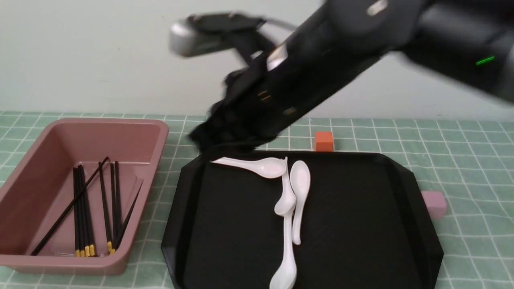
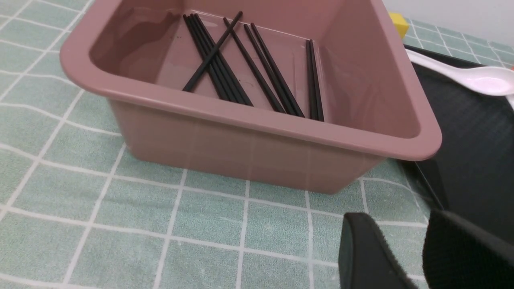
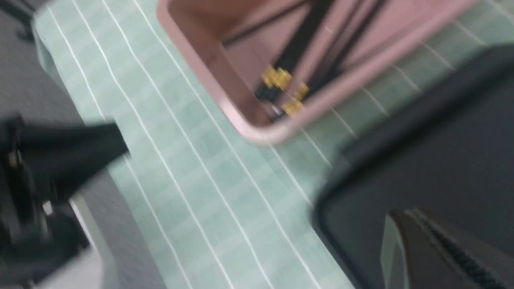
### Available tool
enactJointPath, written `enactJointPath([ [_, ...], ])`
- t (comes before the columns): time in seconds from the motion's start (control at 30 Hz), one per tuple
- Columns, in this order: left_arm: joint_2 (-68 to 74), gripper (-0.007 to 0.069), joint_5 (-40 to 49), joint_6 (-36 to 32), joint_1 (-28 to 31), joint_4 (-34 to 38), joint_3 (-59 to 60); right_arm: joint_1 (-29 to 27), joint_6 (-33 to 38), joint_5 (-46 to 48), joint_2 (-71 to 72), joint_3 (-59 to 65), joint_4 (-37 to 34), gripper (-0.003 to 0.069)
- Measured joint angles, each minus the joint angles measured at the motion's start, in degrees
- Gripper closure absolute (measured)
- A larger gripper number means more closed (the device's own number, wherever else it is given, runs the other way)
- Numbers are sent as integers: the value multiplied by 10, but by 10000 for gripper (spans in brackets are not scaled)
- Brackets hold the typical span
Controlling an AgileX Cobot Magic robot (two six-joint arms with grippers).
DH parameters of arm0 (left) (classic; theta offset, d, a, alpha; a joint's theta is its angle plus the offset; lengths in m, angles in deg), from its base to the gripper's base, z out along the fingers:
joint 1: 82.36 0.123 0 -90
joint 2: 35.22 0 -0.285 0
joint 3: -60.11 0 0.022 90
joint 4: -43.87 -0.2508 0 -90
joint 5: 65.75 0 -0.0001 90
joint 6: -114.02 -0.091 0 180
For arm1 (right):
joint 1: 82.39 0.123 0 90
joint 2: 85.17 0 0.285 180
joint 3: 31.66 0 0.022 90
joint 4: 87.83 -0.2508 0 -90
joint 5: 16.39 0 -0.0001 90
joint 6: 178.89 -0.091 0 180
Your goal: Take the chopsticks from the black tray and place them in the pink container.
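Several chopsticks (image 1: pixel 82 216) lie inside the pink container (image 1: pixel 160 132) at the left; none shows on the black tray (image 1: pixel 353 224). My right arm sweeps blurred across the front view, its gripper (image 1: pixel 209 138) above the tray's far left corner. In the right wrist view that gripper (image 3: pixel 417 224) hangs over the tray (image 3: pixel 441 168), fingers together with no gap and nothing held; the container (image 3: pixel 225 84) and gold-banded chopsticks (image 3: pixel 281 78) lie beyond. My left gripper (image 2: pixel 405 253) stands open and empty over the cloth, short of the container (image 2: pixel 241 144) with chopsticks (image 2: pixel 257 72), beside the tray (image 2: pixel 474 152).
Four white spoons (image 1: pixel 289 192) lie on the tray; one spoon (image 2: pixel 474 78) shows in the left wrist view. An orange cube (image 1: pixel 323 141) sits behind the tray, a pale-pink cube (image 1: pixel 435 204) at its right edge, a yellow block (image 2: pixel 398 23) beyond the container.
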Motion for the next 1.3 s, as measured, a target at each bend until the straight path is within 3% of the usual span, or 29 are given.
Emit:
enactJointPath([
  [0.27, 0, 386, 0, 0, 0, 0, 0, -5, -63, 125, 136, 0, 147, 659],
  [0.47, 0, 386, 0, 0, 0, 0, 0, -5, -98, 133, 260, 22, 213, 659],
  [0.63, 0, 386, 0, 0, 0, 0, 0, -5, -112, 125, 406, 145, 247, 657],
  [0.9, 0, 386, 0, 0, 0, 0, 0, -5, -118, -74, 640, 447, 276, 657],
  [0.93, 0, 386, 0, 0, 0, 0, 0, -5, -126, -149, 681, 530, 276, 657],
  [0.97, 0, 386, 0, 0, 0, 0, 0, -5, -127, -158, 690, 539, 276, 657],
  [1.0, 0, 386, 0, 0, 0, 0, 0, -5, -140, -244, 722, 614, 276, 657],
  [1.2, 0, 386, 0, 0, 0, 0, 0, -5, -157, -453, 756, 764, 277, 655],
  [1.3, 0, 386, 0, 0, 0, 0, 0, -5, -158, -507, 758, 793, 278, 654],
])
